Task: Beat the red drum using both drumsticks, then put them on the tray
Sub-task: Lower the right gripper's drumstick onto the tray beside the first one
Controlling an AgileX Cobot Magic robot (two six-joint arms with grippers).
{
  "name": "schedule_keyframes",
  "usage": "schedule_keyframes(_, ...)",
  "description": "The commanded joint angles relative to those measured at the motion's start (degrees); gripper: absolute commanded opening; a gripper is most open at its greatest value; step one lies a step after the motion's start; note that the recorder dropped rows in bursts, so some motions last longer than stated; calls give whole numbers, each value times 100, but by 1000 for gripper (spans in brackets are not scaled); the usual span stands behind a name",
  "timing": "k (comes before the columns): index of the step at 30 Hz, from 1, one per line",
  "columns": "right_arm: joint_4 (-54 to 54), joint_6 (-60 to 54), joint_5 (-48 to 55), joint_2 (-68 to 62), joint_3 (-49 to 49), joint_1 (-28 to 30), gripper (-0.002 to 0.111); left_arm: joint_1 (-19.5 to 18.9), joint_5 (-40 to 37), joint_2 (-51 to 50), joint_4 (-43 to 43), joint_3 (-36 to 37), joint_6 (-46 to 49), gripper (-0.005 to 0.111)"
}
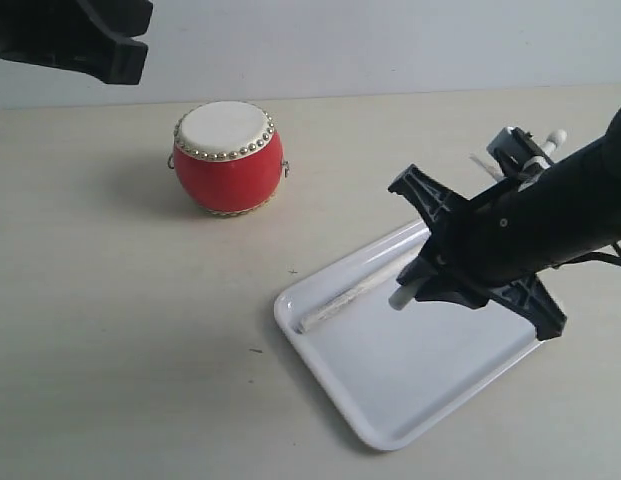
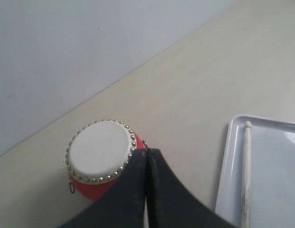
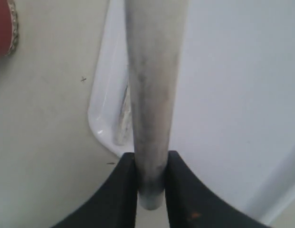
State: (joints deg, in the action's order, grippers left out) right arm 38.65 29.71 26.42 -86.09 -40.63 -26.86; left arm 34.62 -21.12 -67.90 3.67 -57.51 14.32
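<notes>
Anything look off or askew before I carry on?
Nothing stands out. The drum sits upright on the table, one drumstick lies flat inside the tray near its rim, and the right end effector grips the other drumstick above the tray. Its paint looks worn.

exterior: raised, looks obliquely down across the table [image 1: 110, 330], mid-range, red drum [image 1: 228, 165] and tray [image 1: 410, 400] whole | left wrist: high, looks down past left gripper [image 2: 146, 152] | right wrist: very near, looks along held drumstick [image 3: 152, 95] | shared by all: red drum, tray corner with lying drumstick [image 1: 350, 298]
</notes>
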Motion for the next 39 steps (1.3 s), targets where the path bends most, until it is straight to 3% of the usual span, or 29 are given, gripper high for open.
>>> schedule_keyframes(1,14,528,-586,-78,20,-419,0,-23,-38,150,-43,103,14,1)
schedule_keyframes(13,41,1085,-737,-1068,29,-806,0,-23,-232,448,-43,131,14,1)
schedule_keyframes(39,55,1445,-1019,-1303,318,-1178,0,-23,-274,457,-43,131,14,1)
